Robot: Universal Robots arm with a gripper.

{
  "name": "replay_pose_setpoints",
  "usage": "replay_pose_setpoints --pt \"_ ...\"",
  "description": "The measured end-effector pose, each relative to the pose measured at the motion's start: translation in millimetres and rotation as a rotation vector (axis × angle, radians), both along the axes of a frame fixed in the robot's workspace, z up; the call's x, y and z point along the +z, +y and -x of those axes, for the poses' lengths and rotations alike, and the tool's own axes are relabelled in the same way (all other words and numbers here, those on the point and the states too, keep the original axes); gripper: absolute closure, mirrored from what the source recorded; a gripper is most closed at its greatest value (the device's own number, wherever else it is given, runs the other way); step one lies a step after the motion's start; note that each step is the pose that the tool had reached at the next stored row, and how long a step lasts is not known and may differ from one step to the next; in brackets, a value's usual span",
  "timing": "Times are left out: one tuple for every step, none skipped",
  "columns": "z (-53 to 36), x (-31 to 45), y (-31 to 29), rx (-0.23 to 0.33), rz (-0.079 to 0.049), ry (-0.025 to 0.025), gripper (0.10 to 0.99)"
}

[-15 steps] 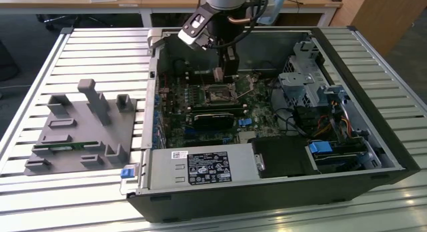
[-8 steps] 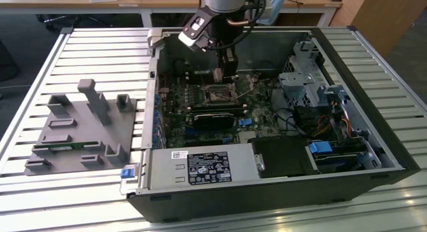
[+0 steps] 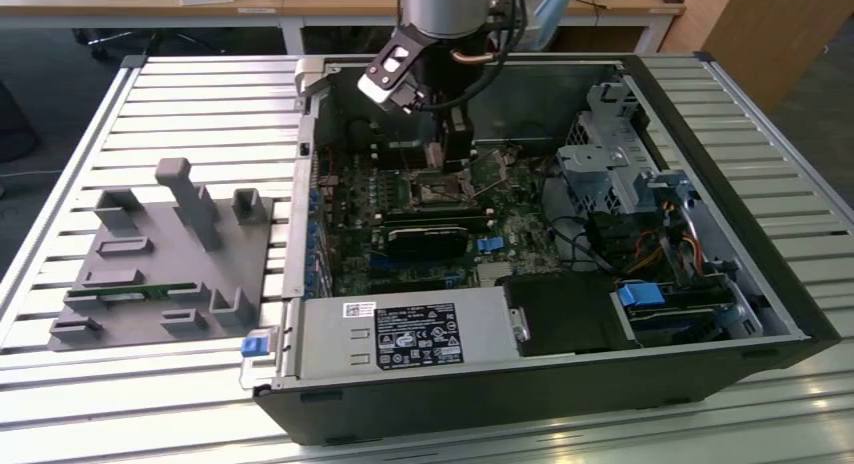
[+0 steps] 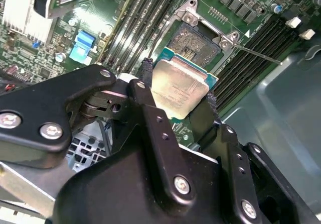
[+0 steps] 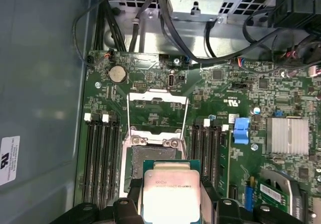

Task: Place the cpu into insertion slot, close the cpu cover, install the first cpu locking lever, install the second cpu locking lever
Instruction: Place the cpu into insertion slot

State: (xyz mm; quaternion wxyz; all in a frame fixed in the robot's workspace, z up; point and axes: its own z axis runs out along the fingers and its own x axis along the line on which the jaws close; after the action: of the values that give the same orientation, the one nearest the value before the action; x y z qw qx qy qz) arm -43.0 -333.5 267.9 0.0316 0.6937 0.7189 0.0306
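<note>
My gripper is shut on the cpu, a silver-faced square chip clamped by its edges between two black fingers. In both wrist views the cpu hangs just above and slightly off the insertion slot, whose dark centre lies uncovered. The cpu cover is swung open, lying back on the green board beyond the slot. A thin locking lever sticks out beside the socket. In the exterior view the gripper reaches down into the computer case over the slot.
Long black memory slots flank the socket on both sides. A black card lies close by, with the power supply, a drive cage and cables around it. A grey fixture sits outside the case, at the exterior view's left.
</note>
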Motion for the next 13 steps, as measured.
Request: replay_pose_setpoints --pt "0.0 -1.7 0.5 0.0 0.0 0.0 0.545" --pt "0.0 -2.9 0.8 0.0 0.0 0.0 0.545" --pt "-0.1 -3.5 1.0 0.0 0.0 0.0001 0.545" --pt "-0.1 -4.1 1.0 0.0 0.0 0.0 0.545" --pt "-0.1 -4.8 1.1 0.0 0.0 0.0001 0.545" --pt "0.0 -5.9 1.5 0.0 0.0 0.0 0.545" --pt "0.0 -7.2 2.1 0.0 0.0 0.0 0.545" --pt "0.0 -8.6 2.7 0.0 0.0 0.0 0.545" --pt "0.0 -9.9 3.2 0.0 0.0 0.0 0.545" --pt "-0.1 -11.1 3.9 0.0 0.0 0.0001 0.545" --pt "-0.1 -12.1 4.7 0.0 0.001 0.0001 0.545" --pt "-0.1 -13.6 5.0 0.0 0.0 -0.0001 0.545" --pt "-0.1 -15.1 5.5 0.0 0.0 -0.0001 0.545"
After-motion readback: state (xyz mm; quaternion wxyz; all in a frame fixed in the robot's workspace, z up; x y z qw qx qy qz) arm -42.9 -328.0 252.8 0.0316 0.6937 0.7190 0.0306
